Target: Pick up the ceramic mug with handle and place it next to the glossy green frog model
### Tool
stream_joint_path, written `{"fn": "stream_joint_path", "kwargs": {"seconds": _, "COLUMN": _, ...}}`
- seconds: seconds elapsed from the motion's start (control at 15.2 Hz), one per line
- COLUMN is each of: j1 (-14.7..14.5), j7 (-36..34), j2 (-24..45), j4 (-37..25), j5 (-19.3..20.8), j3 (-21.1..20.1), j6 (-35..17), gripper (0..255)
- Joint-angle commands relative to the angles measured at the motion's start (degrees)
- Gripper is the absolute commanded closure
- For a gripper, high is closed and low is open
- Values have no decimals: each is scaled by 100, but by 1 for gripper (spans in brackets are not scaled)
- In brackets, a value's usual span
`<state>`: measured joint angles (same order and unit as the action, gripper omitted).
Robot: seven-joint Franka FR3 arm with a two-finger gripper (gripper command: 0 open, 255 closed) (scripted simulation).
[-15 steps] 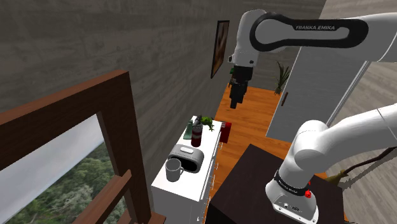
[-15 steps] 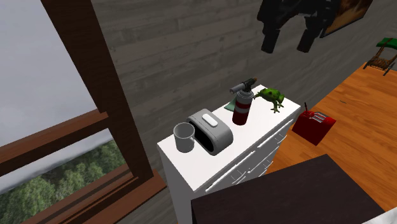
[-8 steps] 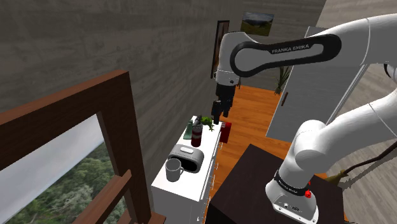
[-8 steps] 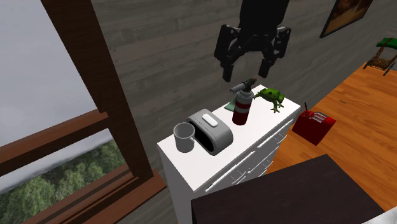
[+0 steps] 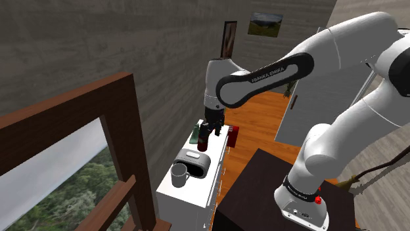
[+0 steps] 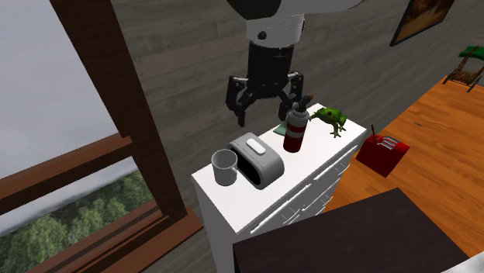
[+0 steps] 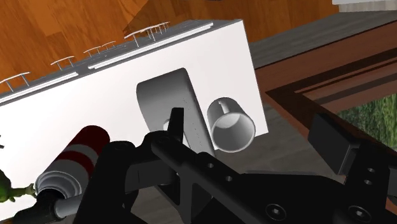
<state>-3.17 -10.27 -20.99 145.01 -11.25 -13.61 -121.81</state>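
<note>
Shoulder view: the toaster (image 5: 192, 163) sits midway along the white dresser (image 5: 199, 187) top. The grey mug (image 5: 179, 175) stands upright just beside the toaster, on its window side, close to the dresser's end edge. Past the toaster's other end stand a red fire extinguisher (image 5: 204, 139) and then the green frog (image 5: 211, 125), by the far end edge. The gripper (image 5: 209, 134) hangs above the extinguisher end of the toaster.

Second exterior view: the gripper (image 6: 267, 110) hovers over the toaster (image 6: 257, 159) with its fingers spread wide and nothing between them, well clear of the top. The mug (image 6: 224, 167) has only a thin strip of bare top between it and the end edge. A band of bare dresser (image 6: 319, 147) top runs from the toaster along the drawer-side edge toward the frog (image 6: 332, 117). A red jerrycan stands on the floor beyond.

Wrist view: the mug (image 7: 233, 124) shows its open mouth beside the toaster (image 7: 170, 105), near the dresser's corner; the extinguisher (image 7: 76, 156) lies off the toaster's opposite side.
</note>
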Motion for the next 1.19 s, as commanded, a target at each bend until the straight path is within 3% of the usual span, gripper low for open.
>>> {"fn": "stream_joint_path", "kwargs": {"seconds": 0.0, "j1": 1, "j7": -267, "j2": 398, "j4": -9, "j5": 64, "j3": -179, "j6": -432, "gripper": 0}}
{"fn": "stream_joint_path", "kwargs": {"seconds": 0.26, "j1": 47, "j7": -891, "j2": 1332, "j4": -249, "j5": 413, "j3": -481, "j6": -1157, "gripper": 0}}
{"fn": "stream_joint_path", "kwargs": {"seconds": 0.59, "j1": 17, "j7": -1880, "j2": 2586, "j4": -753, "j5": 1226, "j3": -638, "j6": -1862, "gripper": 0}}
{"fn": "stream_joint_path", "kwargs": {"seconds": 1.12, "j1": -604, "j7": -3363, "j2": 4545, "j4": -2014, "j5": 2562, "j3": -149, "j6": -2398, "gripper": 0}}
